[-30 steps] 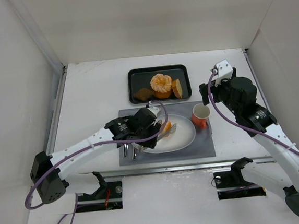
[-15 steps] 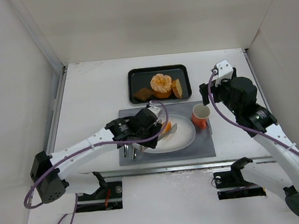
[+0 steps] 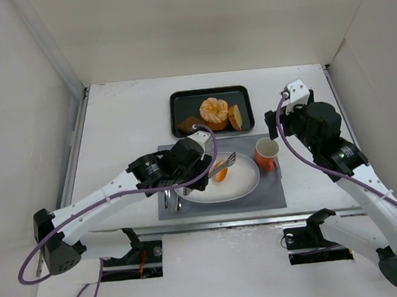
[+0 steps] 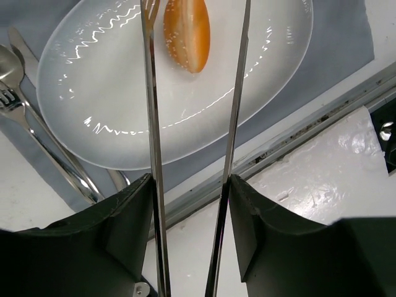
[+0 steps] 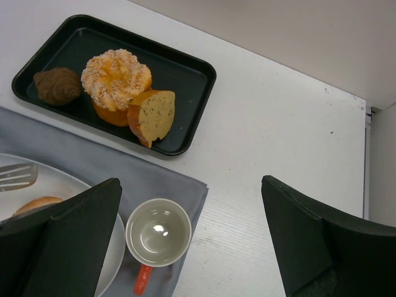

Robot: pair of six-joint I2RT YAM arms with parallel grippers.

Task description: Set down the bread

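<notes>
Your left fingers (image 4: pixel 127 223) pinch the tongs (image 4: pixel 151 154), and the bread (image 4: pixel 185 32) lies on the plate (image 4: pixel 111 99) between the parted blades, its long axis running along them. Your right fingers (image 5: pixel 62 247) hang spread and empty by the cup (image 5: pixel 158 232), farther off.

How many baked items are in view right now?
4. Three sit in the black tray: a dark brown chunk, a round segmented pastry and a cut slice beside it. The fourth, the bread, lies on the white plate. None seems hidden.
</notes>
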